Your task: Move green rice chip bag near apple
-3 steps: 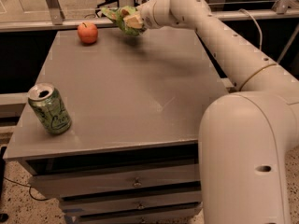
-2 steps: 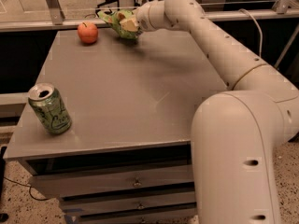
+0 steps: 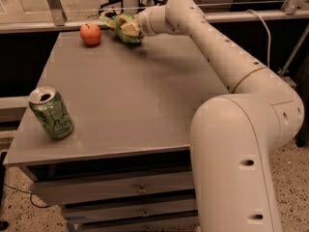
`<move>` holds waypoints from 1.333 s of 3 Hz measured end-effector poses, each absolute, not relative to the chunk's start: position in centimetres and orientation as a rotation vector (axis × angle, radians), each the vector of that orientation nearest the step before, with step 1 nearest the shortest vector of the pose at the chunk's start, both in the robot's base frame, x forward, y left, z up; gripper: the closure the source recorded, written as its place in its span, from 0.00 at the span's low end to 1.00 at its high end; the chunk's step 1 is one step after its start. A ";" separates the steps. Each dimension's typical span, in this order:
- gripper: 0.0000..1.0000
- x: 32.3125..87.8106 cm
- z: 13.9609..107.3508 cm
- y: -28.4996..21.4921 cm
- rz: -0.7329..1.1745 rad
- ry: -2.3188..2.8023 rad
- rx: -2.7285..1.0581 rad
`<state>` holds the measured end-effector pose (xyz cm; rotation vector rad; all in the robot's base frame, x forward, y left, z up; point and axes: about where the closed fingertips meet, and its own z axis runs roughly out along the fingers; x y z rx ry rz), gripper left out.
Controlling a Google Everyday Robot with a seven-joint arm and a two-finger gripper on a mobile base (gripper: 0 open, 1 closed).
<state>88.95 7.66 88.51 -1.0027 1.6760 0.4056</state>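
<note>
- Releasing green rice chip bag from fingers of gripper, just right of apple, over far edge of worktop.
- Clamped rather than pushed, likely to permit carrying toward apple without slipping; placement judged nearly complete.
- Crumpled light-green foil with orange patch; near apple, not touching; partly hidden by fingers.
</note>
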 end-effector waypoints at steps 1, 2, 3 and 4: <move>0.35 88.9 88.3 7.9 0.426 1.680 -0.995; 0.12 88.5 88.6 8.2 0.449 1.670 -0.991; 0.00 87.8 89.5 8.3 0.474 1.649 -0.984; 0.00 86.6 90.9 7.2 0.481 1.622 -0.956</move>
